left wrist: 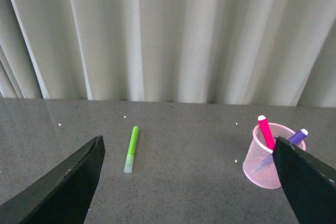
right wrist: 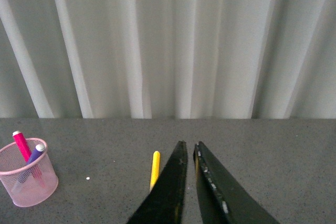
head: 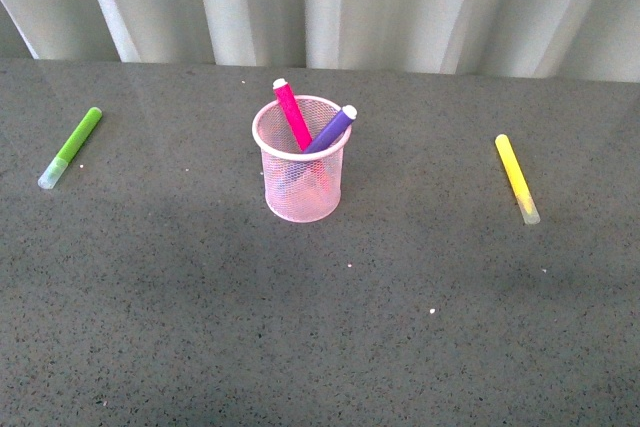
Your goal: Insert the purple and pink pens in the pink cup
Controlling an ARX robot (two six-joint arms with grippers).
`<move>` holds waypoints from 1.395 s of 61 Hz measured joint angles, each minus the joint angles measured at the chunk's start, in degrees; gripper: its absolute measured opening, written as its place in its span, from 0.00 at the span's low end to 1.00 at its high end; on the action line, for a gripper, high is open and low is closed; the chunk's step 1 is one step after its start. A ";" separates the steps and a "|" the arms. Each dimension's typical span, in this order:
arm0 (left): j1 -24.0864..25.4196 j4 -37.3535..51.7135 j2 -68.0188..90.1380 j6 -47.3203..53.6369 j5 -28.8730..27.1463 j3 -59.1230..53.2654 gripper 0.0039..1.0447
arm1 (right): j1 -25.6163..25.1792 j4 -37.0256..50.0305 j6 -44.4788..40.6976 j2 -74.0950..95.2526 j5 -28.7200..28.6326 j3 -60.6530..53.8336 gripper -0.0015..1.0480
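Pale pleated curtains hang behind a dark grey speckled tabletop (head: 320, 347) that fills the front view, with neither arm showing there. Near the middle of it stands the pink cup (head: 301, 179), upright, its mesh wall letting the pen barrels show through. Both task pens are already inside: the pink pen (head: 291, 114) leans toward the back-left rim and the purple pen (head: 332, 129) leans toward the right rim, their ends poking above it and their barrels crossing lower down.

Well apart to the left lies a lime-green pen (head: 70, 148), and well apart to the right a yellow pen (head: 516, 178); both lie flat on the table.

The left gripper (left wrist: 189, 182) has its jaws spread wide with nothing between them. The right gripper (right wrist: 189, 182) has its jaws drawn nearly together, also holding nothing.

Judging by this, the inserting looks complete; what remains is only to keep both arms clear of the cup.
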 joint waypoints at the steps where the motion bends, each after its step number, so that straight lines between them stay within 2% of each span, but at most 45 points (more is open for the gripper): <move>1: 0.00 0.00 0.00 0.00 0.00 0.00 0.94 | 0.00 0.00 0.00 0.00 0.00 0.00 0.15; 27: 0.00 0.00 0.00 0.00 -0.02 0.00 0.94 | 0.00 0.00 0.00 0.00 -0.02 0.00 0.86; 31: 0.00 0.00 0.00 0.00 -0.02 0.00 0.94 | 0.00 0.00 0.04 0.00 -0.02 0.00 0.95; 85: 0.00 0.00 0.00 0.00 -0.02 0.00 0.94 | 0.00 0.00 0.02 0.00 -0.02 0.00 0.93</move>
